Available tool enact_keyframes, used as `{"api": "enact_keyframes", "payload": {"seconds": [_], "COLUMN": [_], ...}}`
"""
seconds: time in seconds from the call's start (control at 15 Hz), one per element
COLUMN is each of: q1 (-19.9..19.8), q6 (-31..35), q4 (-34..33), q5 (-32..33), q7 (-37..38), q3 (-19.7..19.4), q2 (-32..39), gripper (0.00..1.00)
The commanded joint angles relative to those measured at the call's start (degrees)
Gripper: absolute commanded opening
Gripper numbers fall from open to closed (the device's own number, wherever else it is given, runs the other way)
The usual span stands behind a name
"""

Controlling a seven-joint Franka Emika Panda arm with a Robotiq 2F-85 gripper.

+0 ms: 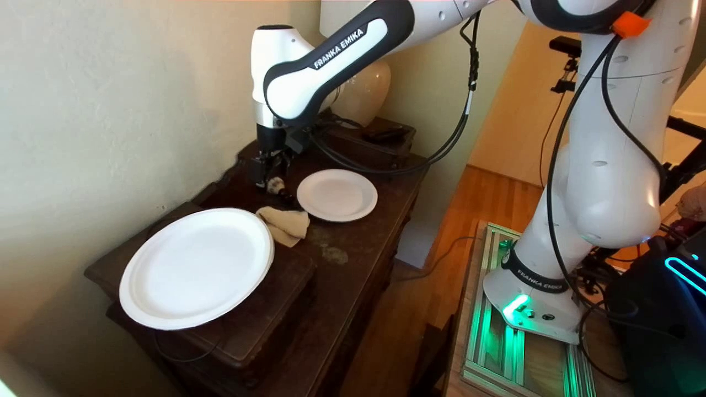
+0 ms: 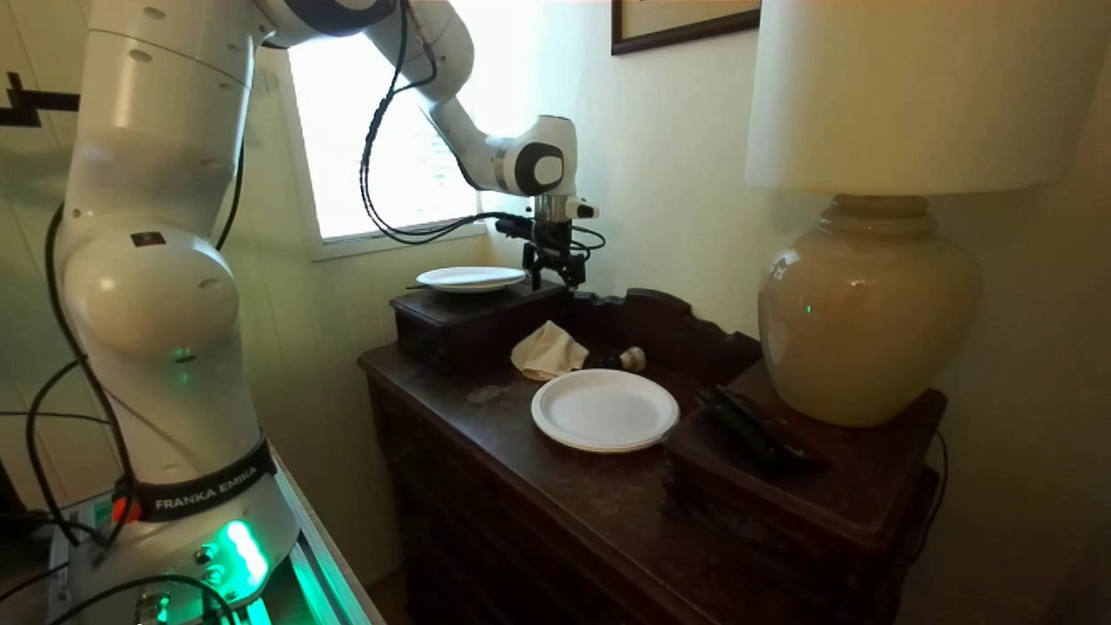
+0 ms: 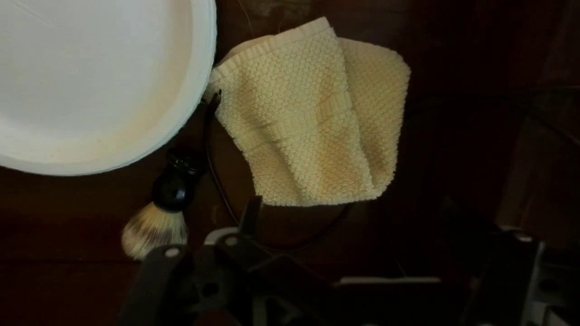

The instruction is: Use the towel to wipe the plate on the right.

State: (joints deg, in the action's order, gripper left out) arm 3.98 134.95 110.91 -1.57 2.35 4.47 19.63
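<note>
From left to right in an exterior view, we see a white plate (image 2: 470, 278) on a raised dark box (image 2: 447, 338), the tan towel (image 2: 548, 352) folded on the worktop (image 2: 512, 430), and the tool (image 2: 555, 280) hanging above, fingers (image 3: 251, 218) apart. Then we find the right-hand plate (image 2: 605, 409), just beside the towel, and a shaving brush (image 2: 633, 359).

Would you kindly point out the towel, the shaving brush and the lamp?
Towel (image 3: 301, 122), wrist view: middle of its top layer.
Shaving brush (image 3: 171, 192), wrist view: black handle.
Lamp (image 2: 871, 312), in an exterior view: rounded base.
</note>
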Motion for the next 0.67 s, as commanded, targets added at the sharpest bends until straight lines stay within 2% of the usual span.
{"api": "enact_keyframes", "payload": {"seconds": [0.0, 0.2, 0.4, 0.53, 0.6], "q1": [-0.6, -1.2, -1.1, -1.1, -1.0], "q6": [4.7, 9.7, 11.8, 12.0, 11.8], "q4": [-1.3, -1.6, -2.8, -3.8, -4.4], "q5": [-2.7, -4.0, -4.2, -4.3, -4.2], "q7": [-1.8, -3.2, -3.9, -4.3, -4.3], "q3": [0.6, 1.2, 1.6, 2.1, 2.2], "q2": [4.7, 8.0, 10.9, 12.3, 12.9], "gripper": [1.00, 1.00, 1.00, 0.90, 0.89]}}
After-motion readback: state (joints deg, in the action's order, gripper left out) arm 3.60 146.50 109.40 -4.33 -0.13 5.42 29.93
